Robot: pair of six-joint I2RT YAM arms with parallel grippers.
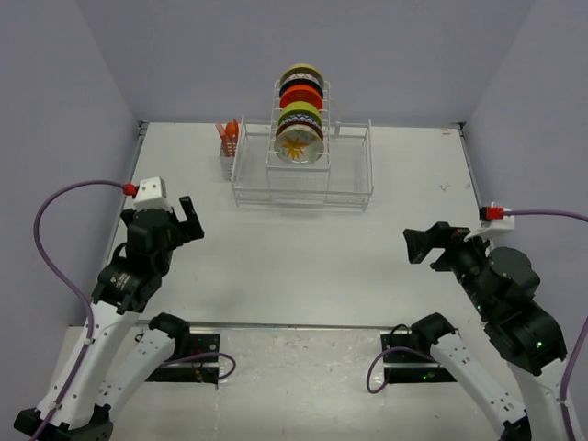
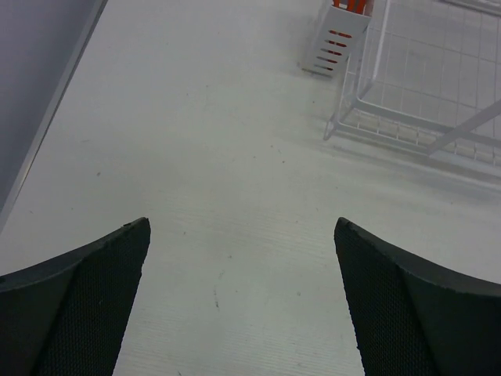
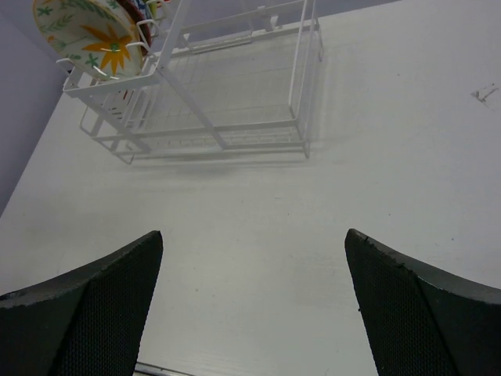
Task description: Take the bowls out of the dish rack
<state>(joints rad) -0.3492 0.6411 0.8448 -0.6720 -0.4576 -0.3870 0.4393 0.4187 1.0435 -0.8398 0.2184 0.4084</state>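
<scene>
White table (image 1: 303, 257), bowls (image 1: 299, 138) standing in dish rack (image 1: 351, 190) (far side), left claw (image 1: 191, 220), right claw (image 1: 418, 244) hovering, both spread.

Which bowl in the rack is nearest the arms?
The white bowl with the orange leaf, front of the row in the rack; the rest stand behind it.

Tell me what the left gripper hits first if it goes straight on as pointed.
Probably bare table: the open left gripper tilts down at it, with the dish rack ahead to its right. Depth is unclear.
</scene>
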